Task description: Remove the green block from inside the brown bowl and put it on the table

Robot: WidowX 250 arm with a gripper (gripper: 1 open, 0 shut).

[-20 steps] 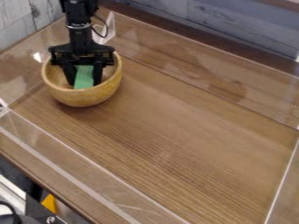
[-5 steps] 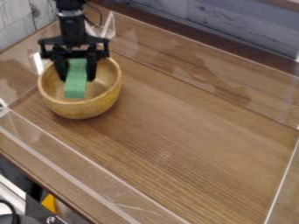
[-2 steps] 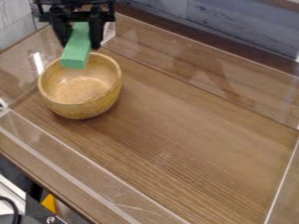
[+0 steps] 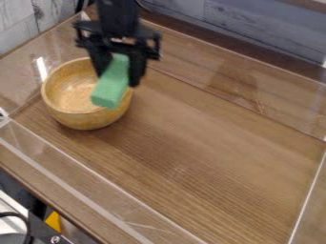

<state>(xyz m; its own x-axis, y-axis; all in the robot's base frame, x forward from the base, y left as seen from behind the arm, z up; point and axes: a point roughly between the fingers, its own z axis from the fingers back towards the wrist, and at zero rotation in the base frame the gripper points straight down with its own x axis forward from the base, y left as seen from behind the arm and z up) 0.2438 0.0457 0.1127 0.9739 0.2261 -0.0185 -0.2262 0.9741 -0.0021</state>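
Note:
My gripper (image 4: 121, 59) hangs pointing down over the right rim of the brown bowl (image 4: 74, 105), shut on the top of the green block (image 4: 112, 84). The block hangs tilted from the black fingers (image 4: 133, 57), its lower end over the bowl's right edge and clear of the wood. The light-brown wooden bowl stands at the left of the table (image 4: 204, 143) with nothing showing inside it. The upper end of the block is hidden between the fingers.
Clear plastic edging (image 4: 76, 186) runs along the tabletop's front and left sides. A grey plank wall (image 4: 254, 24) stands behind. Open wood surface stretches to the right of the bowl.
The gripper has lifted the green block out of the bowl and carried it rightward to the bowl's right rim. The block has turned and now hangs tilted.

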